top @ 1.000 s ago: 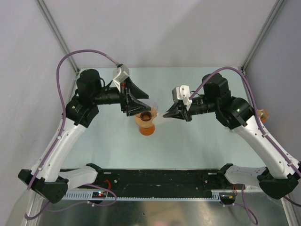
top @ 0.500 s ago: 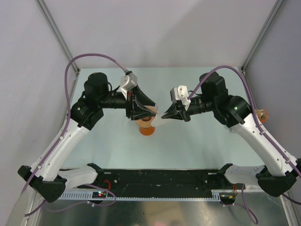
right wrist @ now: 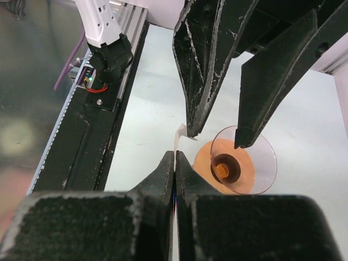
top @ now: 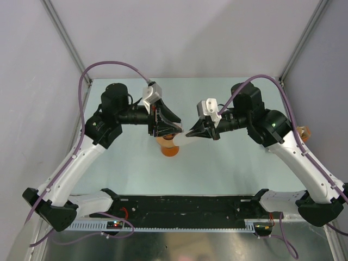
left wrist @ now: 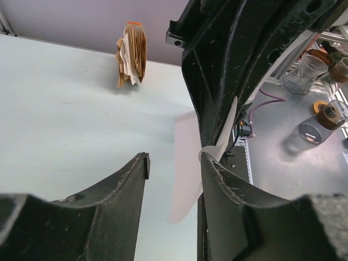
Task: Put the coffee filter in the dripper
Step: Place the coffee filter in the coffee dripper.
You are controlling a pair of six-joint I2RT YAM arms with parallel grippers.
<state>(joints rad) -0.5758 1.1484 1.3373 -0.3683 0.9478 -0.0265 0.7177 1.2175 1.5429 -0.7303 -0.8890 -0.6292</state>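
Observation:
The dripper (top: pixel 169 148) stands mid-table, a clear funnel on an orange base; in the right wrist view (right wrist: pixel 239 161) I look straight down into it. My right gripper (right wrist: pixel 174 159) is shut on the thin white coffee filter (right wrist: pixel 178 137), held edge-on just left of the dripper in that view. My left gripper (left wrist: pixel 174 163) is open above the dripper, and one of its fingers (right wrist: pixel 191 128) touches the filter's free edge. In the left wrist view the filter (left wrist: pixel 187 163) hangs as a pale sheet against the right finger. In the top view the two grippers (top: pixel 174 129) (top: pixel 188 133) nearly meet.
A tan-and-white stack of paper fans (left wrist: pixel 132 54) stands at the table's far side, also seen by the right wall (top: pixel 304 132). A black rail (top: pixel 185 209) runs along the near edge. Glassware (left wrist: pixel 307 76) sits off the table.
My left arm has edged toward the right gripper, its fingers closing partway over the dripper and against the filter. The right gripper has barely moved, still holding the filter.

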